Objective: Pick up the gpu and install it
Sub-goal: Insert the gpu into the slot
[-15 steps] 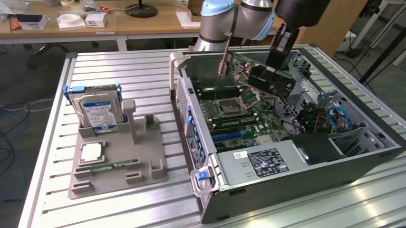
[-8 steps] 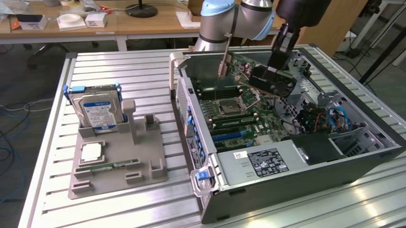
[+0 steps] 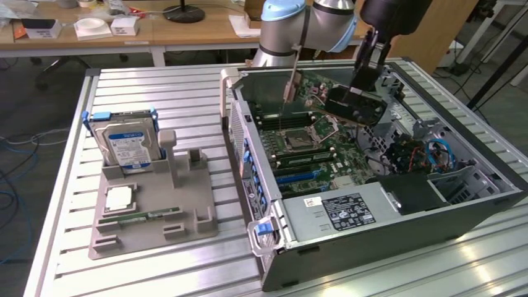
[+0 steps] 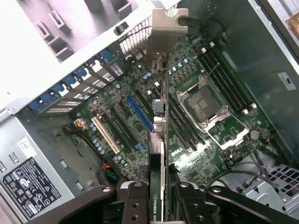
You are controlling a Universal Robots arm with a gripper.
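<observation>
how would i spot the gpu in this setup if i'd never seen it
Find the open computer case on the slatted metal table. The gpu hangs above its motherboard, clamped in the gripper. It is the thin black card with a silver end bracket, unlike the boxy labelled hard drive outside the case.

The gpu (image 3: 357, 105) is hanging inside the open computer case (image 3: 387, 253), clear above the motherboard (image 3: 318, 148) — the power supply (image 3: 347, 210) and cables (image 3: 422, 154) are well away from its edges.

Silver arm (image 3: 326, 21) with pale-blue caps — black pincer (image 4: 162, 205), seemingly screw-holed.
</observation>
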